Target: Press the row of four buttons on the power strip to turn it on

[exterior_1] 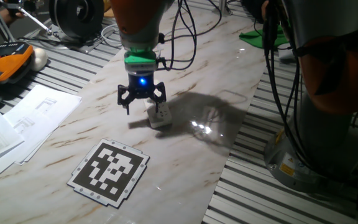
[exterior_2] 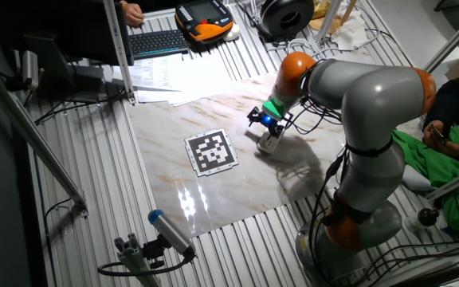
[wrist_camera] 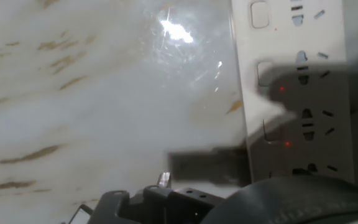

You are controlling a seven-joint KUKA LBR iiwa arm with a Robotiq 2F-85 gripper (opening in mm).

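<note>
The white power strip (exterior_1: 160, 116) lies on the marble tabletop, just right of and below my gripper (exterior_1: 145, 106). The gripper's fingers are spread with a gap between them, so it is open and holds nothing. In the hand view the power strip (wrist_camera: 303, 93) fills the right side. Its buttons run along its left edge: one at the top (wrist_camera: 260, 15), one below it (wrist_camera: 265, 71), and a third (wrist_camera: 270, 130). Small red lights glow beside the lower two. A dark blurred shadow falls at the strip's left edge. The strip's lowest part is hidden behind the hand.
A black-and-white marker board (exterior_1: 109, 171) lies on the marble in front of the strip. Papers (exterior_1: 33, 118) and an orange-and-black pendant (exterior_1: 8, 62) lie to the left. The robot's base (exterior_1: 328, 124) and cables stand to the right. The marble slab ends at a slatted metal table (exterior_1: 260, 193).
</note>
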